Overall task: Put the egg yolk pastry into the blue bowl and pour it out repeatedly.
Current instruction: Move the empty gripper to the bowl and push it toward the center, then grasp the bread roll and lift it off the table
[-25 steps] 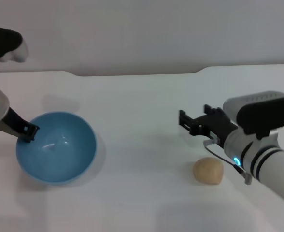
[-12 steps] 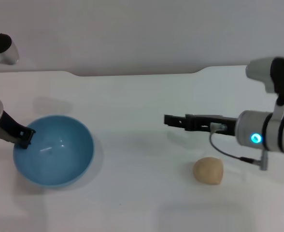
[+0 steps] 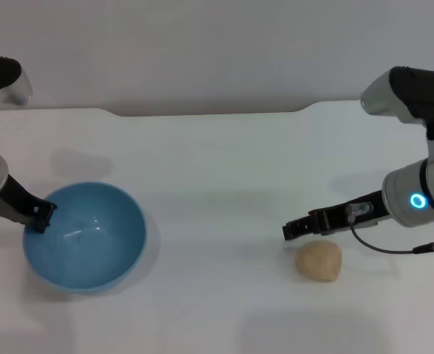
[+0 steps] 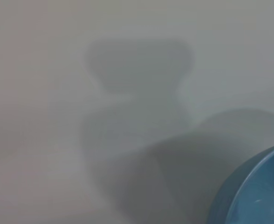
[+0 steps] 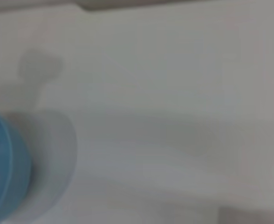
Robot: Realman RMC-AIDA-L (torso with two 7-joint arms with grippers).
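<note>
The egg yolk pastry (image 3: 319, 260) lies bare on the white table (image 3: 217, 155) at the lower right of the head view, well apart from the blue bowl (image 3: 84, 236) at lower left, so the loading step is not yet done. The right gripper (image 3: 294, 229) hangs just above and left of the pastry, seemingly lined up to grasp, though I cannot tell its finger spread. The left gripper (image 3: 38, 216) is pinched on the bowl's left rim, probably steadying it.

Soft, even overhead light falls on the matte white table (image 3: 224, 162), casting faint diffuse shadows. Small glare streaks mark the glossy light-blue round bowl (image 3: 84, 236). Both wrist views are blurred and out of focus.
</note>
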